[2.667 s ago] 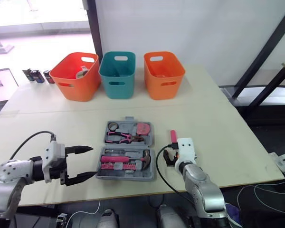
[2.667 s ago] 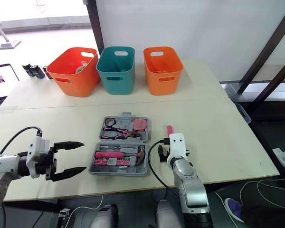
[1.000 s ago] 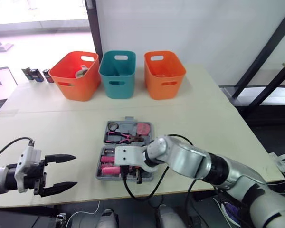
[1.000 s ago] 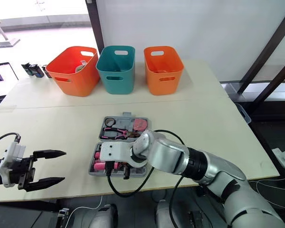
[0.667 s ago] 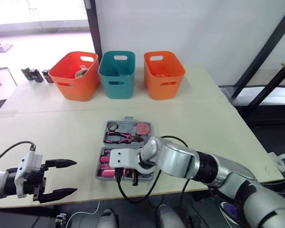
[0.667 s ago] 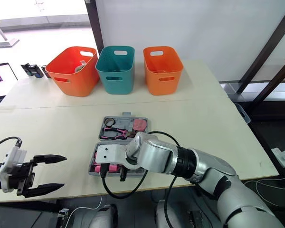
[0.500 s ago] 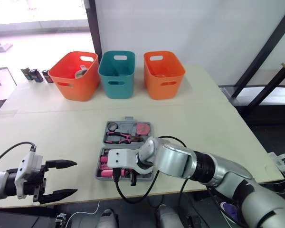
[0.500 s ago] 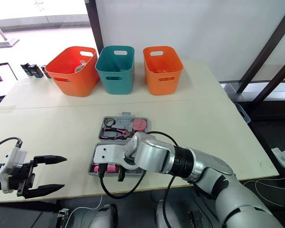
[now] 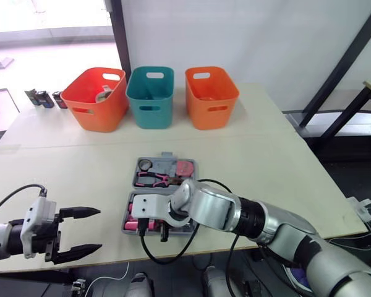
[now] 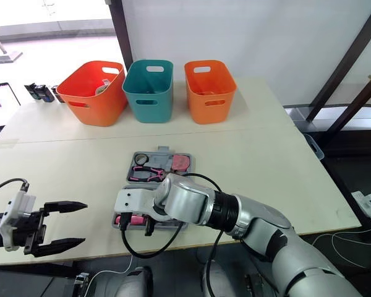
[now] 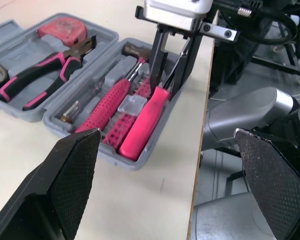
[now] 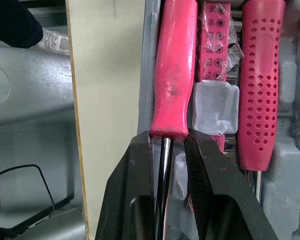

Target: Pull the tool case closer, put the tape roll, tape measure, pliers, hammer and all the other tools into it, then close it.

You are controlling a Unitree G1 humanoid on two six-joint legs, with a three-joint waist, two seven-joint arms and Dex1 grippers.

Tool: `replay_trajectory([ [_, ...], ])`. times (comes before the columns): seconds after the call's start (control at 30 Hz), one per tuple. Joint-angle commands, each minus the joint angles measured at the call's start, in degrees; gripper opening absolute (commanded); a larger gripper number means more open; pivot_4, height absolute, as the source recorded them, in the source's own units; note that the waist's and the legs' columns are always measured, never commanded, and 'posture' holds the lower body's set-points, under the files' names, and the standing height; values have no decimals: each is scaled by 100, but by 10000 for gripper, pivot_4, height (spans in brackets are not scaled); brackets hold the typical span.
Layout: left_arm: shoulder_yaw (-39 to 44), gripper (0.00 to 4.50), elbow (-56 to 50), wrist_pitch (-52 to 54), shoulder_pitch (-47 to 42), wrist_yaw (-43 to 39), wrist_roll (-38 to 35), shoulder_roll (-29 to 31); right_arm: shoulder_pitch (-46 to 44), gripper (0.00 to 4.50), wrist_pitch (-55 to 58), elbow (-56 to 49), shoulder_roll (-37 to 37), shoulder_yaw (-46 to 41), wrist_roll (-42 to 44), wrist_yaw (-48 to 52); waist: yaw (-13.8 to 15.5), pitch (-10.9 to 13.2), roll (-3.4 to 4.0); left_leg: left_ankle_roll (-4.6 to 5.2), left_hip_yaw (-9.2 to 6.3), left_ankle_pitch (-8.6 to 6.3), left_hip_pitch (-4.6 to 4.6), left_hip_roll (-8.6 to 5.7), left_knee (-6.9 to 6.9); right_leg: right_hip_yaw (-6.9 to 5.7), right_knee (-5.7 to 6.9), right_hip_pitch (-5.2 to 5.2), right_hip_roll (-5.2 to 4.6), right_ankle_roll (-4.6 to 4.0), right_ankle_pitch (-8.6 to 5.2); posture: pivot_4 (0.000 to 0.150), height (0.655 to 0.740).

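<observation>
Right gripper (image 12: 166,142) opens around pink-handled screwdriver's metal shaft inside open grey plastic tool case (image 9: 166,154); left gripper (image 9: 99,229), fingers spread, hovers well apart.

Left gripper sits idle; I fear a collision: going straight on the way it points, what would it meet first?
Probably the tool case, its left side, where the right gripper opens around the pink screwdriver; how high the left gripper hangs above the table is unclear.
</observation>
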Motion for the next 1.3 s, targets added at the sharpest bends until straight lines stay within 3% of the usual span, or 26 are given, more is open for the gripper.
replay_trajectory([
  [0.03, 109, 45000, -140, 34, 5, 46, -61, 12, -11, 17772, -170, -73, 98, -43, -67, -47, -10, 0, 0, 0, 0, 0, 0, 0, 0, 0, 0, 0, 0, 0, 0, 1500, 7400],
  [0.13, 84, 45000, -186, 88, -30, 79, -80, 21, 13, 31214, -162, -87, 128, -211, -38, -81, -12, 0, -1, 0, 0, 0, -1, 0, 0, 0, 0, 0, 0, 1, 0, 1500, 7400],
  [0.4, 5, 45000, -155, 172, -190, 96, -40, 24, 347, 31214, -413, -307, 203, -707, 54, -161, -10, -1, -1, 0, 0, 0, -1, 0, 0, 0, -1, 1, -1, 1, 0, 1500, 7400],
  [0.5, -19, 45000, -139, 202, -251, 102, -38, 33, 561, 23248, -579, -347, 204, -798, 35, -217, -7, -1, -1, 0, 0, 0, -1, 0, -1, 0, -1, 0, -1, 2, -1, 1500, 7400],
  [0.63, -32, 45000, -141, 244, -295, 97, -25, 33, 749, 3240, -832, -239, 251, -820, -10, -252, -14, -1, -2, 0, 0, 0, -1, 0, 0, 0, -1, 1, -1, 2, -1, 1500, 7400],
  [0.67, -30, 45000, -143, 250, -298, 97, -23, 31, 797, 737, -902, -186, 263, -810, -36, -271, -16, -1, -1, 0, 0, 0, -1, 0, 0, 0, -1, 1, 0, 1, -1, 1500, 7400],
  [1.3, -36, 45000, 4, 139, -306, 9, 27, 11, 1315, 737, -1080, 433, 107, -408, -515, -330, -81, -3, -3, 0, -1, 0, 4, 0, 0, 0, -1, 5, 0, 1, 0, 1500, 7400],
])
